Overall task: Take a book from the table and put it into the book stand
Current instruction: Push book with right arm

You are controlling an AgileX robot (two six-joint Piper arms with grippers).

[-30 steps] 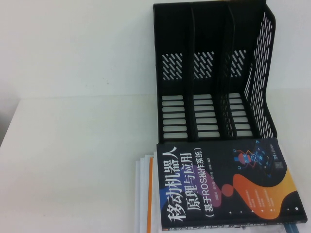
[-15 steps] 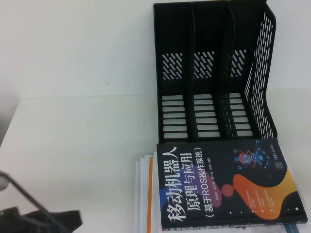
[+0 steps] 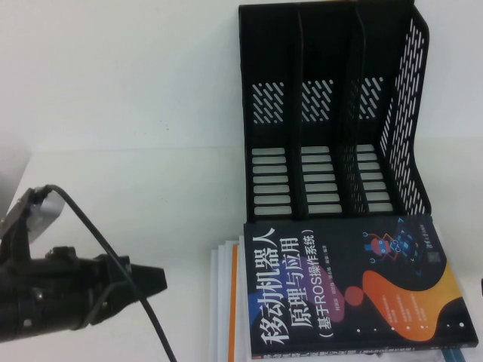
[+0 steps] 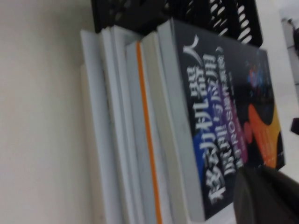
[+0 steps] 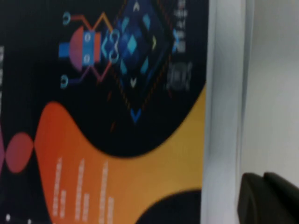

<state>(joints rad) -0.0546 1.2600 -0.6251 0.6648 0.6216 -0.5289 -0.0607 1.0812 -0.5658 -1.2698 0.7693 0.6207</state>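
Your book stand (image 3: 332, 113) stands upright at the back of the table (image 3: 113, 188), and all three of its compartments hold nothing. The book (image 3: 351, 290) lies flat, cover up, just in front of the stand, on top of a stack of other books (image 3: 224, 302) whose white and orange edges stick out on the side away from the stand's perforated wall. Your left gripper (image 3: 155, 280) hovers low over the table, well to the left of the book and pointing toward it; its fingers are shut. Your right gripper (image 5: 268, 198) shows only as a dark tip beside the book's far edge, fingers shut. A second ago the left arm was out of sight; it has since come in.
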